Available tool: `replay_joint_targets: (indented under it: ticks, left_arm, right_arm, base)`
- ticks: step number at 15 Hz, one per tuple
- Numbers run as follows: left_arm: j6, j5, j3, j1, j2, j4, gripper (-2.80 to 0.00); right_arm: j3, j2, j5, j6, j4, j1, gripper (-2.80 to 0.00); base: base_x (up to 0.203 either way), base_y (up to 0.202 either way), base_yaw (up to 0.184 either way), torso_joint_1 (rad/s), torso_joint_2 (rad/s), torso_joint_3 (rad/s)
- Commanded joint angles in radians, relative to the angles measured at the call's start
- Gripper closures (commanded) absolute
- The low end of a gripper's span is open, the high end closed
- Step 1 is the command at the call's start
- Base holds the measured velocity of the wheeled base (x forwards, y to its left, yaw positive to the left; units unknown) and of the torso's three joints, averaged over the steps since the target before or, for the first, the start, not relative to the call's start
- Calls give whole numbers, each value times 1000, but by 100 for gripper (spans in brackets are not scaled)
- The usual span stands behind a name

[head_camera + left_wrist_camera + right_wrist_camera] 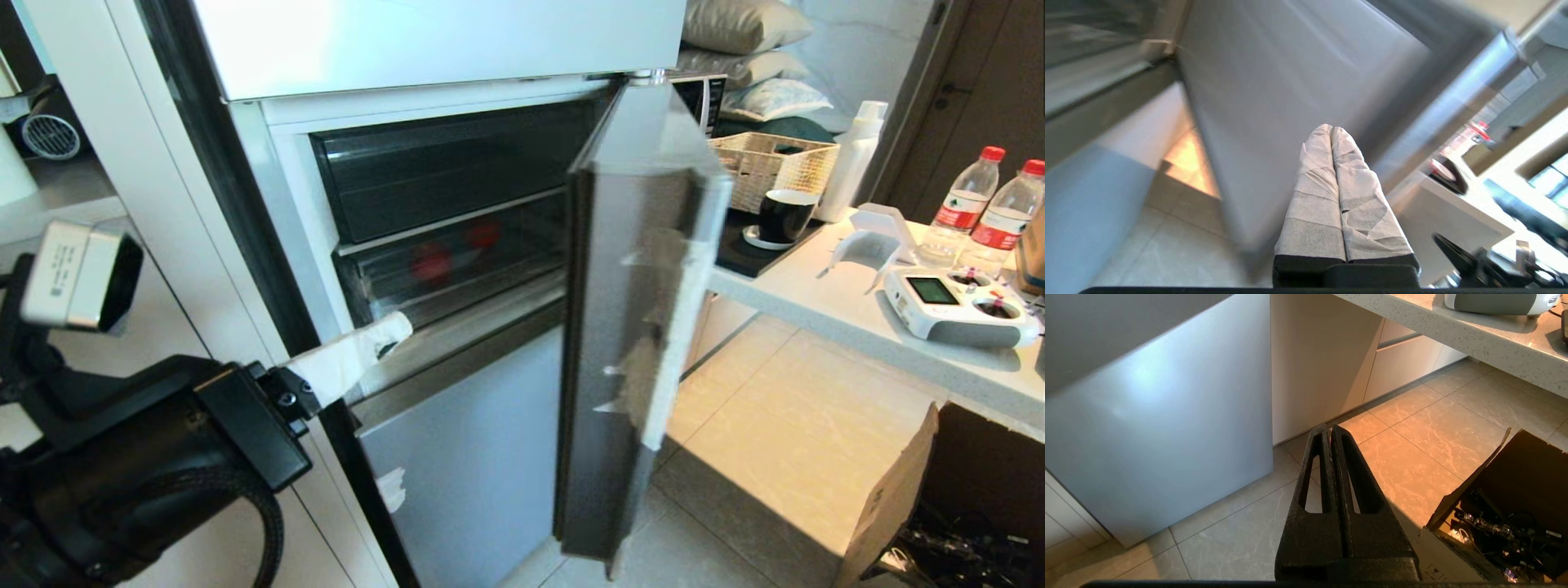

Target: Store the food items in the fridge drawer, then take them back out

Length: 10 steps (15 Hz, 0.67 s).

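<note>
The fridge's middle door [629, 327] stands swung out toward the viewer, edge-on, which leaves the compartment behind it open to reach. Inside, the fridge drawer [457, 273] sits pushed in under a dark upper bin [449, 175], and through its clear front two red blurs show: the food items [430, 263], one nearer the left and one farther right and back. They look to be already stored, so the task seems to be at the point of getting them back out. The left gripper [392, 331] reaches in from the left, its white-wrapped jaws pressed together and empty, the tip close by the drawer's front left corner near the lip; whether it touches the lip cannot be told. That placement suits hooking or pushing the drawer front rather than grasping fruit, since closed jaws could slip behind a lip to draw it out. The right gripper [1331, 435] hangs low over the floor tiles, jaws together on nothing, parked clear of the work beside a cardboard box [1502, 514] of cables. On the counter [824, 298] to the right stand a woven basket [771, 167], a dark mug [784, 214], two water bottles [971, 196] and a white controller [955, 306], all apart from the fridge.
</note>
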Motion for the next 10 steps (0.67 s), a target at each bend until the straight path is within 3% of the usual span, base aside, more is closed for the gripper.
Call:
replay_joint_targets:
  ticks: [1,2,4,5,7,8,10]
  left_arm:
    - [21,65,-19,43,19,16,0]
    - [82,125,-20,62,19,42,0]
    - [277,263,16,76,-23,80,0]
    - [340,316,39,79,-73,86,0]
    - [373,356,93,118,-198,96,0]
    - [382,361,126,176,-256,100,0]
    - [403,369,199,385,-378,128,0]
  right_arm:
    - [0,2,1,-1,0,0,0]
    - [0,2,1,-1,0,0,0]
    - [0,2,1,-1,0,0,0]
    - [0,2,0,-1,0,0,0]
    - [-1,2,0,-1,0,0,0]
    - [-1,2,0,-1,0,0,0]
    - [-1,2,1,-1,0,0,0]
  base:
    - [0,0,0,0,0,0]
    - [0,0,0,0,0,0]
    - [0,0,0,0,0,0]
    - [0,0,0,0,0,0]
    - [0,0,0,0,0,0]
    - [0,0,0,0,0,0]
    - [0,0,0,0,0,0]
